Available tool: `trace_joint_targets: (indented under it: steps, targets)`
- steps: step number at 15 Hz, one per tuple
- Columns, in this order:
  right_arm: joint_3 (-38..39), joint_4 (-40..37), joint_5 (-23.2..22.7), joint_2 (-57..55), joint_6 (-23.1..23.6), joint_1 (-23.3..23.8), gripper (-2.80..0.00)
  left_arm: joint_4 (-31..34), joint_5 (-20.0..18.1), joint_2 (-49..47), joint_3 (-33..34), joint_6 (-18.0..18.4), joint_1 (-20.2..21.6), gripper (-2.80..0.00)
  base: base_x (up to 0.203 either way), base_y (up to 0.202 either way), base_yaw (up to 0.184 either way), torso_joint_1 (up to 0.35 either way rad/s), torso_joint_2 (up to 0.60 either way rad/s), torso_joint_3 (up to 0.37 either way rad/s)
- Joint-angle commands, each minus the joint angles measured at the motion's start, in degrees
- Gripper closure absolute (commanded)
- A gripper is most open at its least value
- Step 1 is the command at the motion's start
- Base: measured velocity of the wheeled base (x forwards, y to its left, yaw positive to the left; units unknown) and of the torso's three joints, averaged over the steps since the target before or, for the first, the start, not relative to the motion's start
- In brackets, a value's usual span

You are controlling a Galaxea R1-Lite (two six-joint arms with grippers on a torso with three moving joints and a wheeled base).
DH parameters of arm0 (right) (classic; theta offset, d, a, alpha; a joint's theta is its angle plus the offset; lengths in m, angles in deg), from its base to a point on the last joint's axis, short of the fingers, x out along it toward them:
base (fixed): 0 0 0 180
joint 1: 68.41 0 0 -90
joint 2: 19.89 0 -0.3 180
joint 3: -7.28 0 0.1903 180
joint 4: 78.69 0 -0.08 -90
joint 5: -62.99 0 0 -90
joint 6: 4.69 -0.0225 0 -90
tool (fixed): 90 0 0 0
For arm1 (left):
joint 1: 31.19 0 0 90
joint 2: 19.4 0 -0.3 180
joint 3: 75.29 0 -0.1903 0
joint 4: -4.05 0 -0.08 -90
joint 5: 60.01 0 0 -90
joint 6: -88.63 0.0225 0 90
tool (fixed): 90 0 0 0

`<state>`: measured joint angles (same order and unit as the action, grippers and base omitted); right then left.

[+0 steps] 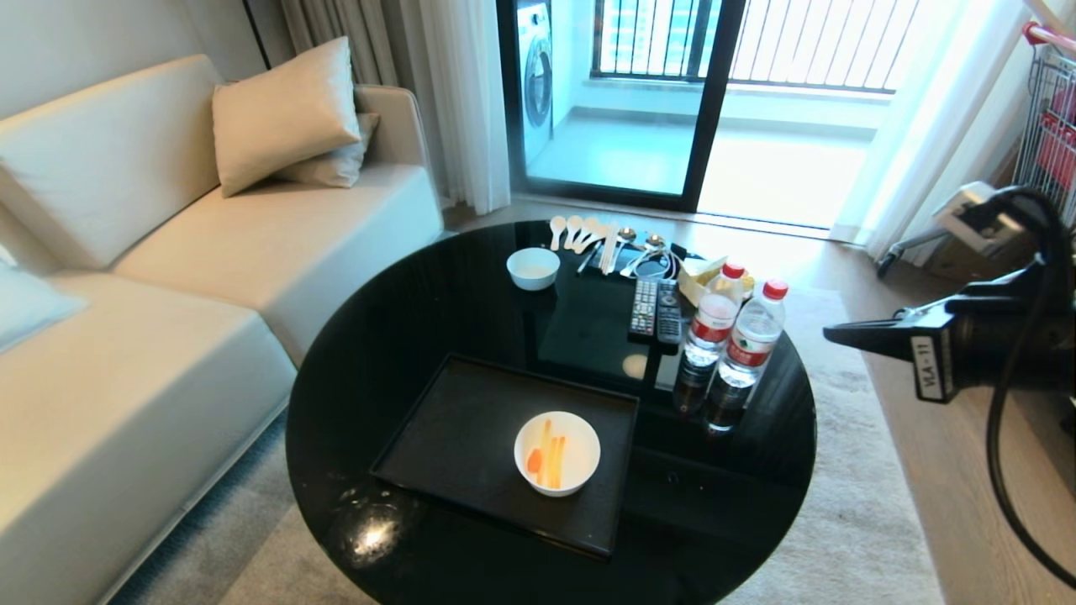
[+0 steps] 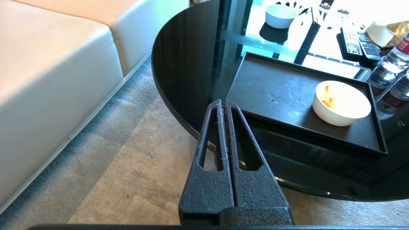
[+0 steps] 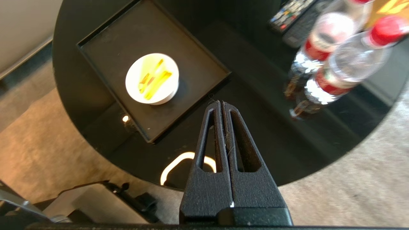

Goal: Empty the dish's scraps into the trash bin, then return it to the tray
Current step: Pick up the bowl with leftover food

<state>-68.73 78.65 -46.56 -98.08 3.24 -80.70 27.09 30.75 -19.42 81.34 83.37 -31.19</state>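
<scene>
The deep glossy white bowl (image 1: 556, 452) holding orange carrot scraps (image 1: 546, 460) sits on the flat black rectangular tray (image 1: 454, 437), near its right end. The right gripper (image 1: 828, 334) hangs clenched and empty, well right of the tray. The left gripper (image 2: 222, 103) is clenched too, high above the table and out of the head view.

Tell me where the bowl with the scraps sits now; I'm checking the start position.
In the head view the dish sits on the tray, toward its right, near corner, on the round black table, with the two water bottles beyond it to the right.
</scene>
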Motion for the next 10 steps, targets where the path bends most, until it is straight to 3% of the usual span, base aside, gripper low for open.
trace_joint_targets:
  steps: [1,4,6,10]
  targets:
    - [-1.7,0.1,4.0,-7.5,-3.4,-7.5,0.0,0.0,0.0,0.0,0.0,-0.1,0.0,0.0,0.0,0.0,0.0,0.0,0.0,0.0]
    - [-7.1,-0.5,14.1,-15.1,-15.3,-16.8,0.0,0.0,0.0,0.0,0.0,-0.1,0.0,0.0,0.0,0.0,0.0,0.0,0.0,0.0]
    - [-9.7,-1.0,20.2,-20.8,-20.3,-20.9,0.0,0.0,0.0,0.0,0.0,-0.1,0.0,0.0,0.0,0.0,0.0,0.0,0.0,0.0]
    - [-15.2,-1.6,26.6,-30.6,-29.6,-28.1,0.0,0.0,0.0,0.0,0.0,-0.1,0.0,0.0,0.0,0.0,0.0,0.0,0.0,0.0]
